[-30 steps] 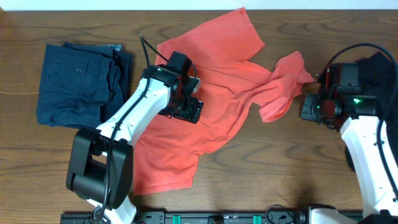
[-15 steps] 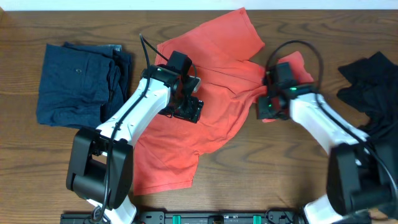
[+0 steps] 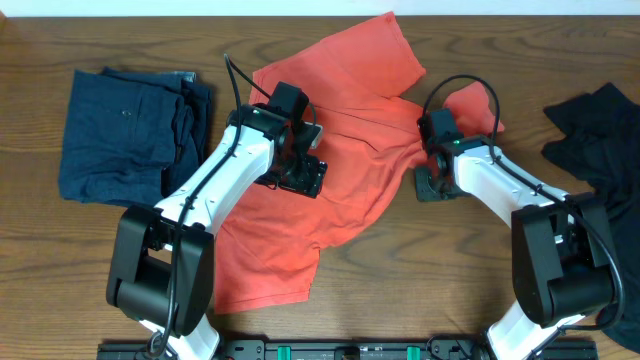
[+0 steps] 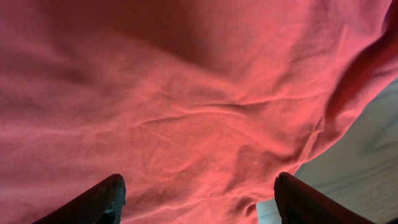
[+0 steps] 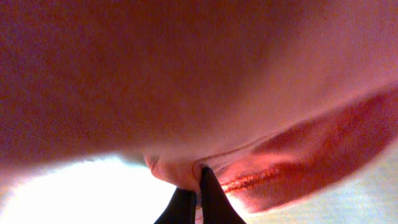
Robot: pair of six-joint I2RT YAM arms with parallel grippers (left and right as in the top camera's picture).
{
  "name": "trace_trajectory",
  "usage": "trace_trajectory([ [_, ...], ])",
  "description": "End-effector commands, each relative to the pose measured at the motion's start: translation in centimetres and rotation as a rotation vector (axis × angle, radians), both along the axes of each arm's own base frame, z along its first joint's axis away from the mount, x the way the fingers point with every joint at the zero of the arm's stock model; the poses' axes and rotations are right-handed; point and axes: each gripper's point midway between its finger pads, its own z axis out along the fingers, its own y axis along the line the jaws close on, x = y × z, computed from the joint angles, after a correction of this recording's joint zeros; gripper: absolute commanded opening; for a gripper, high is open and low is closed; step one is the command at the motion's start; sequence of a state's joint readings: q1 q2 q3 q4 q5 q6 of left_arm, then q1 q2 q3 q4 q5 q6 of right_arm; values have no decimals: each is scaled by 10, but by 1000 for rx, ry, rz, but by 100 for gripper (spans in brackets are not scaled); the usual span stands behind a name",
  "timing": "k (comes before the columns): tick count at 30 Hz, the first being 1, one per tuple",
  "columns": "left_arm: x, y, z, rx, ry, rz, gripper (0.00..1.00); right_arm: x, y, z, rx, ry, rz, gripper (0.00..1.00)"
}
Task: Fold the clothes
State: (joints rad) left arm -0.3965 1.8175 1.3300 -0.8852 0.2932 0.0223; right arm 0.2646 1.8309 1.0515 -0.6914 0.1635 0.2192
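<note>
Wood-grain table (image 3: 420, 300), white strip (image 3: 500, 8) at far edge: red shirt (image 3: 340, 120) crumpled mid-table, navy garment (image 3: 125, 135) left, black garment (image 3: 595, 140) right; left gripper (image 4: 199, 182) released over shirt, right gripper (image 5: 194, 180) clenched on shirt hem (fingers pressed together).

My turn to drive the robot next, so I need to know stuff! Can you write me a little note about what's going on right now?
Left gripper: open over the middle of the coral-red T-shirt, holding nothing.
Right gripper: shut, apparently pinching a hem on the shirt's right side.
Things: the T-shirt lies rumpled mid-table; the navy garment is at the left; the black garment is crumpled at the right edge.
Done: the navy garment looks folded.
Left: fold the T-shirt, then the black garment.
</note>
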Motion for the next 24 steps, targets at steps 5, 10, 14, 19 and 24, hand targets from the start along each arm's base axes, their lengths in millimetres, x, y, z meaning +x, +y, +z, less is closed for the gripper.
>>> trace_trajectory([
  [5, -2, -2, 1, -9, 2, -6, 78, 6, -71, 85, -175, -130, -236, 1],
  [10, -2, -2, 1, -8, -2, -25, 78, 2, -128, 161, -164, -275, -421, 1],
  [14, -2, -2, 1, -8, -2, -25, 77, -18, -158, 200, -134, -360, -528, 2],
  [19, -2, -2, 1, -8, -3, -25, 77, -58, -174, 217, -164, -335, -593, 11],
  [24, -2, -2, 1, -8, -3, -28, 77, -70, -179, 221, -187, -324, -598, 68],
])
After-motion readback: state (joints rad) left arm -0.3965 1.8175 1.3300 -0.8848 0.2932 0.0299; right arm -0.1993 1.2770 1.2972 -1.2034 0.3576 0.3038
